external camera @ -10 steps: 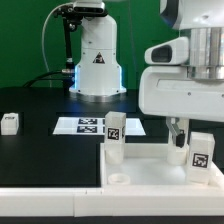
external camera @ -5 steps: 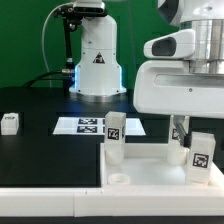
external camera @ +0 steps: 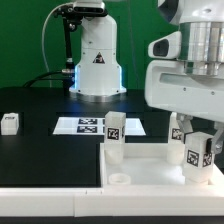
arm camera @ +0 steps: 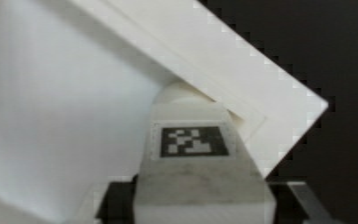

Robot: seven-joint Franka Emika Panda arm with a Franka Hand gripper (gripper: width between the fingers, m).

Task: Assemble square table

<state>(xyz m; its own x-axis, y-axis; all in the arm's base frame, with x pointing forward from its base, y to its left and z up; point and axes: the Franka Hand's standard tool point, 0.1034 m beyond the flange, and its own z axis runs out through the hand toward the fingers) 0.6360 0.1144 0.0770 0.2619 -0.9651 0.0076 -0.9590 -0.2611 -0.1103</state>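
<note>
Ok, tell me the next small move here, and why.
Probably twist the leg into its corner of the square table top. The jaws look closed on it, it stands upright at the corner in the wrist view, and two other legs already stand upright on the top.

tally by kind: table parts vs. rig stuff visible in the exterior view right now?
Square tabletop: 1
Peg legs upright on the tabletop: 3, one at each rear corner, one held in the gripper at
Loose peg leg lying on the table: 1
Marker board: 1
Total: 6
</note>
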